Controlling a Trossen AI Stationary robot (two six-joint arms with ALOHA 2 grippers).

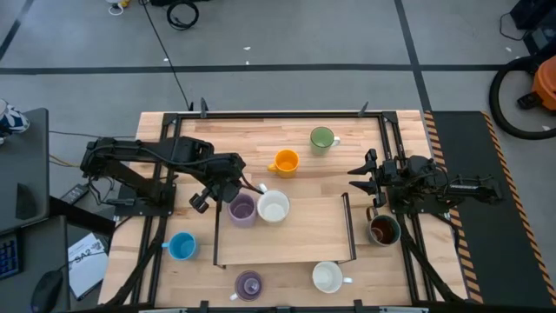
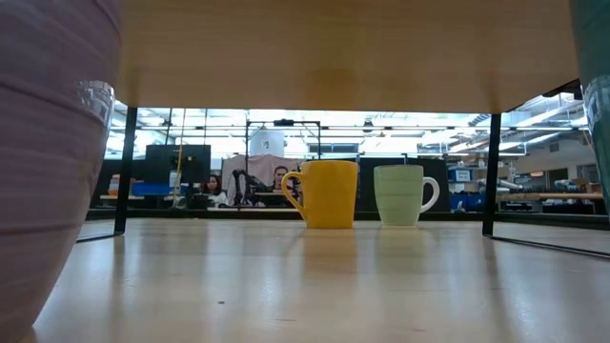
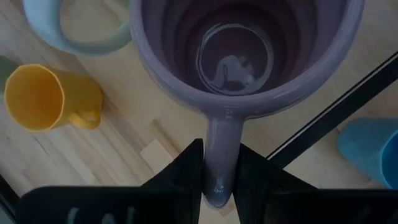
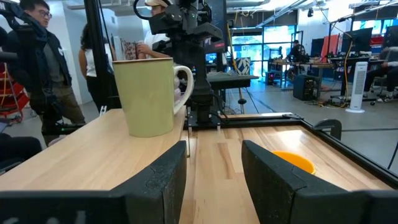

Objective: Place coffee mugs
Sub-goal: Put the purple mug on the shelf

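My left gripper [image 1: 229, 193] is shut on a lavender mug [image 1: 241, 209] over the far left corner of the raised wooden platform [image 1: 287, 243], beside a white mug [image 1: 273, 207]. I cannot tell whether the lavender mug's base rests on the platform. On the table stand an orange mug [image 1: 285, 162], a green mug [image 1: 322, 137], a light blue mug [image 1: 182, 246], a second lavender mug [image 1: 249, 283], a second white mug [image 1: 327, 276] and a dark teal mug [image 1: 383, 229]. My right gripper [image 1: 358, 174] waits open at the table's right side. My left gripper pinches the lavender mug's handle [image 3: 221, 143] between its two fingers [image 3: 186, 171], one on each flat side of the handle. The fingers come steeply from above, slanting from the table's left. The mug is upright, its mouth up, with its handle toward the gripper.
The platform's black frame legs [image 2: 124, 171] stand on the table and a black rail [image 1: 287, 114] runs round the table's edge. In the low view the orange mug [image 2: 324, 193] and the green mug [image 2: 402, 194] stand far back. People sit and stand in the room beyond.
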